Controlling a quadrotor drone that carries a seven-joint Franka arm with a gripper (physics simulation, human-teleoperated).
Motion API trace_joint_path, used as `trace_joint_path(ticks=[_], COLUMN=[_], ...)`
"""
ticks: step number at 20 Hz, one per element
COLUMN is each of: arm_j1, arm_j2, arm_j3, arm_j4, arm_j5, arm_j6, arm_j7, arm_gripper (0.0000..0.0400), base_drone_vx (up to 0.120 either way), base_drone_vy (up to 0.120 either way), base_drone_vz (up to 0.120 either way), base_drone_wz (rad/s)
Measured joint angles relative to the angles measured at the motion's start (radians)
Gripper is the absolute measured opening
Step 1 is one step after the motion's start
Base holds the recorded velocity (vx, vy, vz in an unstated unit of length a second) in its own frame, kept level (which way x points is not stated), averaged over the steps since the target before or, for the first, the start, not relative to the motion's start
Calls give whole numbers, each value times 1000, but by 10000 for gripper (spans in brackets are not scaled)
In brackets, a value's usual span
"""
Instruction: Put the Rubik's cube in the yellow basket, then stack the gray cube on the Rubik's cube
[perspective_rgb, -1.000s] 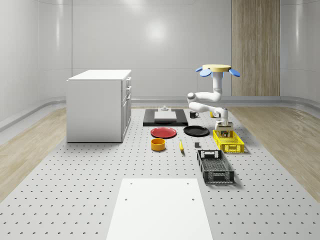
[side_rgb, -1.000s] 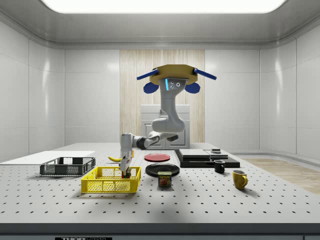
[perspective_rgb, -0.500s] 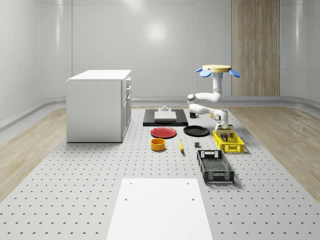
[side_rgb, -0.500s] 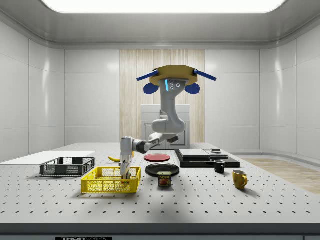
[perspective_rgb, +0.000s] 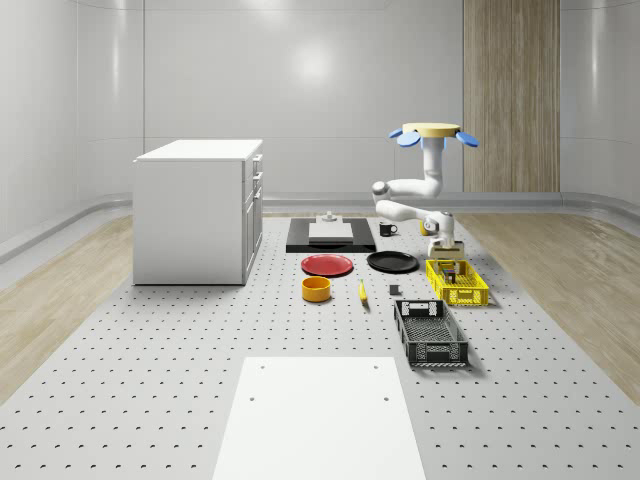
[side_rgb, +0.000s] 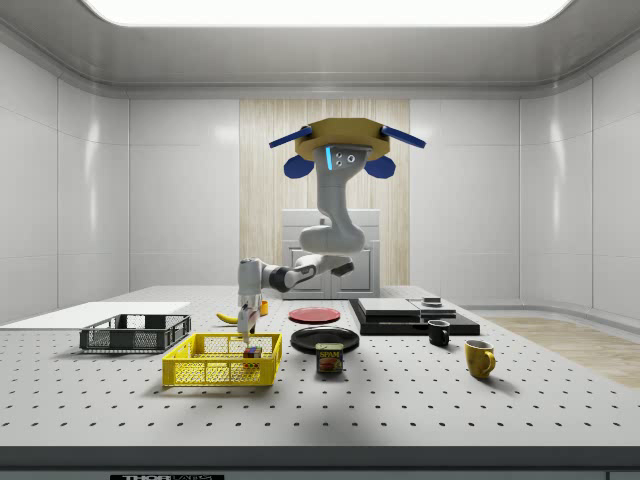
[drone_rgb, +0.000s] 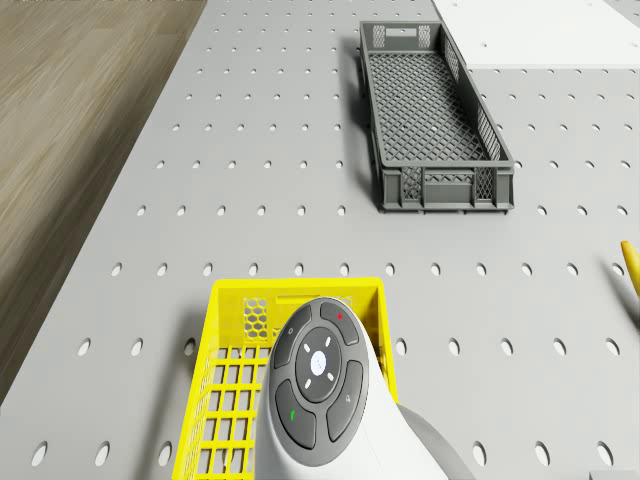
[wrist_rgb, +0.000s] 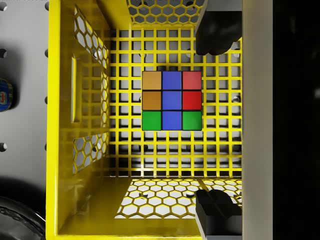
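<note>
One cube down, none stacked | drone (side_rgb: 345, 145) hovers over the table (side_rgb: 420, 405) | jaws (wrist_rgb: 216, 125) wide open, empty, above yellow basket (wrist_rgb: 60, 130) | Rubik's cube (wrist_rgb: 172, 100) flat on its floor | rigid, light, slick: pinch opposite flat faces.

The drone (side_rgb: 347, 138) has a flat yellow octagonal body with four blue rotor blades and a glowing cyan strip on its gray underside. Its arm (side_rgb: 325, 235) is glossy white with gray joints; a dark round button pad (drone_rgb: 317, 372) carries small red and green marks. The fingers (wrist_rgb: 216, 35) are black.
</note>
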Motion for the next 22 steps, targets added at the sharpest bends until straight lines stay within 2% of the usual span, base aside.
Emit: trace_joint_path(ticks=[3, 22], arm_j1=[2, 12], arm_j2=[3, 19], arm_j3=[1, -1], arm_j4=[-1, -3], arm_j5=[0, -7], arm_j6=[-3, -19], arm_j7=[-1, -9], arm_gripper=[399, 400], base_drone_vx=[107, 0], base_drone_vy=[-120, -120], base_drone_vz=[80, 0], base_drone_wz=[0, 0])
